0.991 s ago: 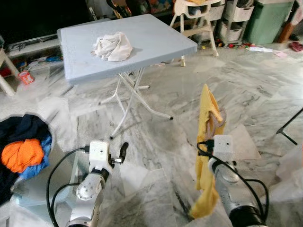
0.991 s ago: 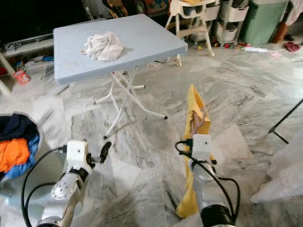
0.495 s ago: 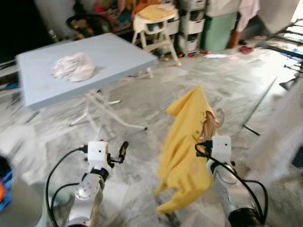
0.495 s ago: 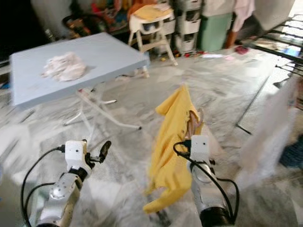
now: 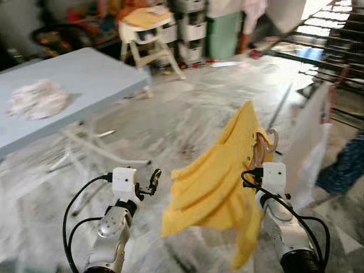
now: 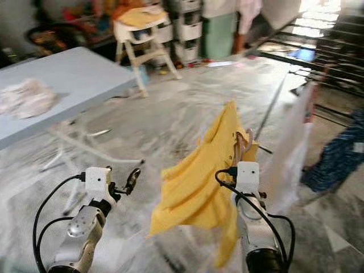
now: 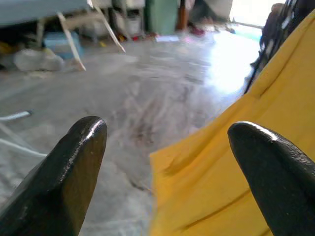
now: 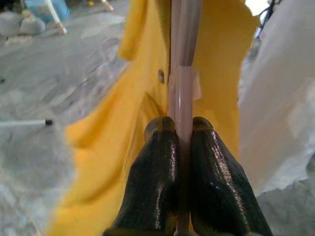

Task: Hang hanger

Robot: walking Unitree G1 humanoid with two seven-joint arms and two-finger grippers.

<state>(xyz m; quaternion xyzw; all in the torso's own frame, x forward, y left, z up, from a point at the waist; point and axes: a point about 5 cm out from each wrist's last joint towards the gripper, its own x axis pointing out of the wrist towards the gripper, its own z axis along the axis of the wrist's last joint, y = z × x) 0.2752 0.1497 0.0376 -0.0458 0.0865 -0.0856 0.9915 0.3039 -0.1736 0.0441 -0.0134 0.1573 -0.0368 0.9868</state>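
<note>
A yellow shirt [image 5: 216, 187] hangs on a pale pink hanger [image 8: 183, 59], whose hook [image 5: 267, 142] rises above my right wrist. My right gripper [image 8: 178, 142] is shut on the hanger's stem, held upright at the lower right of the eye views. The shirt billows out to the left, toward my left arm. My left gripper [image 5: 153, 179] stands open at the lower left with nothing between its fingers [image 7: 78, 157]; in its wrist view the yellow cloth lies just beyond them.
A black drying rack [image 5: 335, 51] stands at the right, with a white cloth [image 5: 310, 142] and a blue garment [image 5: 341, 165] on it. The grey folding table [image 5: 85, 74] bearing a white rag [image 5: 37, 99] is at the left. A high chair [image 5: 151, 28] and bins line the back.
The camera has swung to the right: the table slid left and the rack with its white cloth came into view. The yellow shirt has swung out leftward. Both grippers keep their state.
</note>
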